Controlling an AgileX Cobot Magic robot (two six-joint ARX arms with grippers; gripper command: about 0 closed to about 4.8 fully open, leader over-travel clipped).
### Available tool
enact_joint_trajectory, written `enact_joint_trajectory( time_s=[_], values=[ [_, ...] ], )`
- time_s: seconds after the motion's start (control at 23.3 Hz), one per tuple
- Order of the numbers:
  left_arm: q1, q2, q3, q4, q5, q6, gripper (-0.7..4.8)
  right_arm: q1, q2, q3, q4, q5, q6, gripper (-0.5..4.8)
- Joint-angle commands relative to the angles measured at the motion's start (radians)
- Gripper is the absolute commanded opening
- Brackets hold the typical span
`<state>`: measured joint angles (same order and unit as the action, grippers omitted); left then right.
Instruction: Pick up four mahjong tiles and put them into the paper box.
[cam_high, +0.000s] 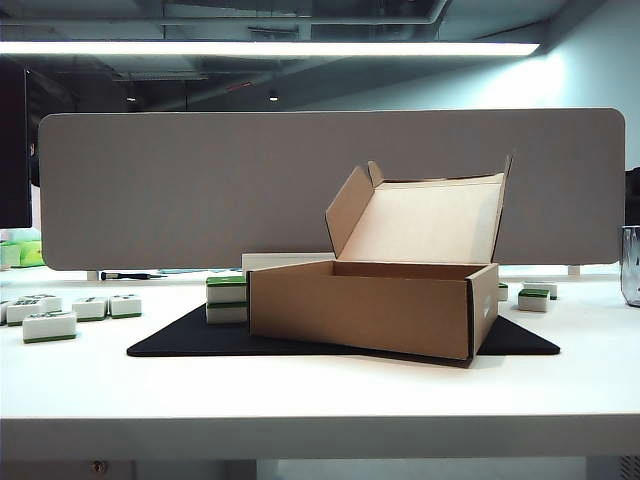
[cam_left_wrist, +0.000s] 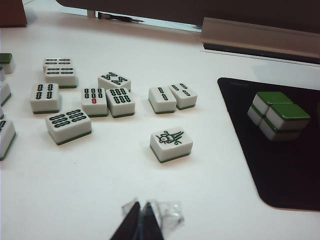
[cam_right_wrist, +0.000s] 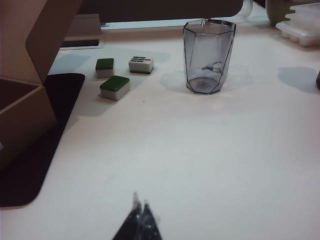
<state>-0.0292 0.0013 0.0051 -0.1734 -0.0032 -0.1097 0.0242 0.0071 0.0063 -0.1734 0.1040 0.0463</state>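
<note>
**First tile: approach not yet begun**

Left pincer (cam_left_wrist: 142, 220): clenched, empty, low over bare worktop (cam_left_wrist: 100, 190). Right pincer (cam_right_wrist: 140, 222): clenched, empty, near a glass (cam_right_wrist: 207, 55).
Tiles: loose cluster ahead of my left pincer; nearest, a lone tile (cam_left_wrist: 171, 143), face up, clear on all sides. Four stacked on the mat (cam_left_wrist: 280, 165).
Box (cam_high: 370, 305): open, on the mat.
Method, as I judge it: spread the left pincer first, straddle the lone tile's short sides, then lift straight.

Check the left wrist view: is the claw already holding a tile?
No: the left claw is shut on nothing, short of the nearest mahjong tile.
</note>
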Motion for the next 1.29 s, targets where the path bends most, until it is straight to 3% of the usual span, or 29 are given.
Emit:
enact_joint_trajectory(
  time_s=[0.04,0.34,0.65,1.03,1.29],
  values=[
    [-0.001,0.0,0.001,-0.013,0.004,-0.003,-0.06,0.001,-0.008,0.0,0.014,-0.002,-0.002,-0.01],
    [-0.001,0.0,0.001,-0.013,0.003,-0.003,-0.06,0.001,-0.008,0.002,0.045,-0.002,-0.002,-0.01],
    [-0.001,0.0,0.001,-0.013,0.003,-0.003,-0.06,0.001,-0.008,0.014,0.219,-0.007,0.04,-0.02],
    [-0.001,0.0,0.001,-0.013,0.003,-0.003,-0.06,0.001,-0.006,0.232,0.084,-0.024,0.04,-0.02],
    [-0.001,0.0,0.001,-0.013,0.003,-0.003,-0.06,0.001,-0.004,0.449,-0.229,-0.213,0.04,-0.02]
  ],
)
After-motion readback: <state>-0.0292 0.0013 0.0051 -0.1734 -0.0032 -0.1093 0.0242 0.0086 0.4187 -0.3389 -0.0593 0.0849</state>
